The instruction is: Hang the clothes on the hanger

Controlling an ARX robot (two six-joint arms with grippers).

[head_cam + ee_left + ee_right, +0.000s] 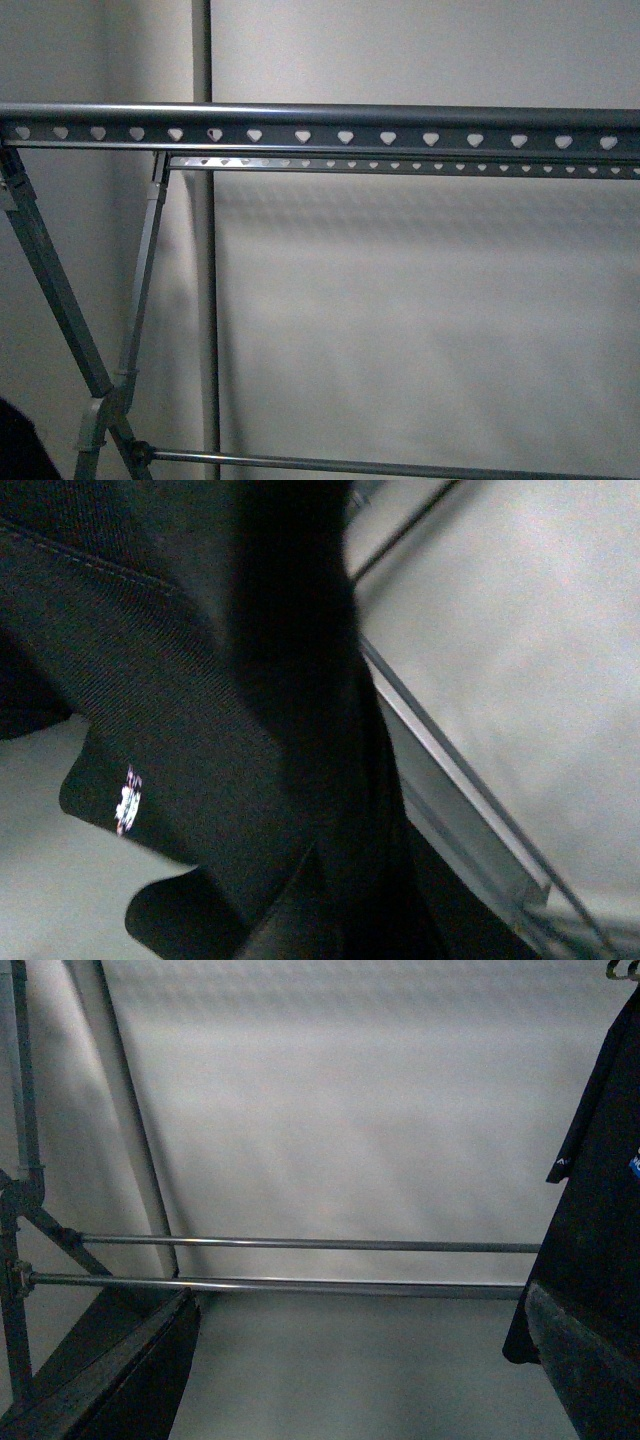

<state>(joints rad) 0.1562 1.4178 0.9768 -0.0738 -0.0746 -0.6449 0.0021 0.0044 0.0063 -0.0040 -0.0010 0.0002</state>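
The hanger is a grey metal rack. Its top rail point(320, 128) with heart-shaped holes spans the front view, with a second rail behind it and crossed legs point(60, 300) at the left. The clothes, a black polo shirt point(200, 710), fill the left wrist view, with a small white mark on the fabric. My left gripper is shut on the clothes; its fingers are hidden by the cloth. A dark patch point(20, 445) shows at the front view's lower left corner. My right gripper point(360, 1380) is open and empty, facing the rack's two low bars point(300, 1265). The shirt point(600, 1210) hangs beside its finger point(590, 1360).
A plain light wall lies behind the rack. A thin vertical pole point(205, 300) stands behind the rack's left part. A low crossbar point(350, 465) runs along the bottom. The rack's low bars pass close beside the shirt in the left wrist view.
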